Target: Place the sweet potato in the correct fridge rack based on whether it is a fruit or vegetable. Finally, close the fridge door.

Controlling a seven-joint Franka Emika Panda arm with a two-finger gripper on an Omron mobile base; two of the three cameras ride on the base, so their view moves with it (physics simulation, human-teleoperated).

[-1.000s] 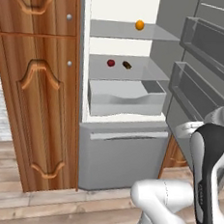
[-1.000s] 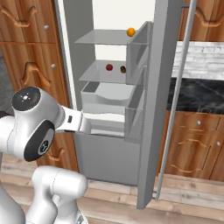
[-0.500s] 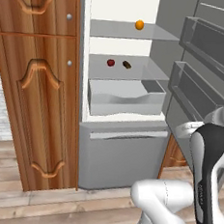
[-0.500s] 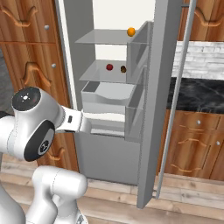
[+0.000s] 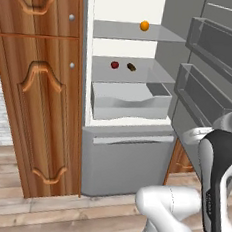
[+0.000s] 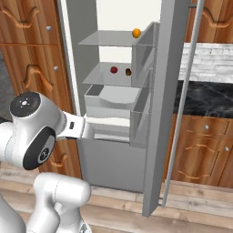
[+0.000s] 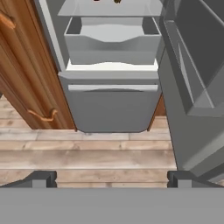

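Claw (image 7: pixel 112 179) spread, higher than sweet potato (image 5: pixel 131 67)

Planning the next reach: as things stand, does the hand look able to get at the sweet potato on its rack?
Probably yes. The fridge door stands wide open, and the sweet potato lies uncovered on the fridge rack beside the red ball. The open hand is higher than the rack and would have to reach forward.
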